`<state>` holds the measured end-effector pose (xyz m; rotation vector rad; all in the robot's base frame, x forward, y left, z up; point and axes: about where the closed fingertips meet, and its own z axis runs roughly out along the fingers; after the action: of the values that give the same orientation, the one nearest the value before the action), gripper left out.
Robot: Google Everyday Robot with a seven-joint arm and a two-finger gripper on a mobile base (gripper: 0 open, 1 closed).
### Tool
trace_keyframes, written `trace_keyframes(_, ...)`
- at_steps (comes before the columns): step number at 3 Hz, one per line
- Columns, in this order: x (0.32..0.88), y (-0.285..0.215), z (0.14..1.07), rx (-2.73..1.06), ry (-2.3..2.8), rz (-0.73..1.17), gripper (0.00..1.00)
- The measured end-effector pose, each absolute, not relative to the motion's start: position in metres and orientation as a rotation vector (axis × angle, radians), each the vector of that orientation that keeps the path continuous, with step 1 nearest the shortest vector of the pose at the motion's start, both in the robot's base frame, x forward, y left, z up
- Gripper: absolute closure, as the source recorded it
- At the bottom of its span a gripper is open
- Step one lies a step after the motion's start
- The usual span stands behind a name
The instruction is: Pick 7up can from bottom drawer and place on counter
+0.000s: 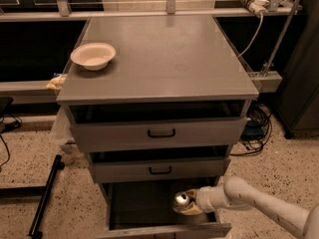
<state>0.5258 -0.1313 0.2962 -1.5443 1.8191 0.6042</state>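
The 7up can (181, 201) is a small silvery can with a shiny top, inside the open bottom drawer (144, 205) at its right side. My gripper (192, 204) reaches into the drawer from the right on a white arm (259, 206), and its fingers sit around the can. The can looks tilted, with its top facing the camera. The grey counter (164, 59) on top of the cabinet carries only a bowl.
A cream bowl (93, 56) sits on the counter's left rear part. The two upper drawers with black handles (161, 133) are pulled slightly out above the bottom drawer. Cables (256, 128) lie on the floor to the right. A black bar (45, 195) lies on the floor to the left.
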Motion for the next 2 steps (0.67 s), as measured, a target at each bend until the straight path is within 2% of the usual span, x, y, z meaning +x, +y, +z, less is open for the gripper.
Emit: trace_keyframes(2, 0.515, -0.130, 0.433, -1.600, 1.894, 0.545, 1.00)
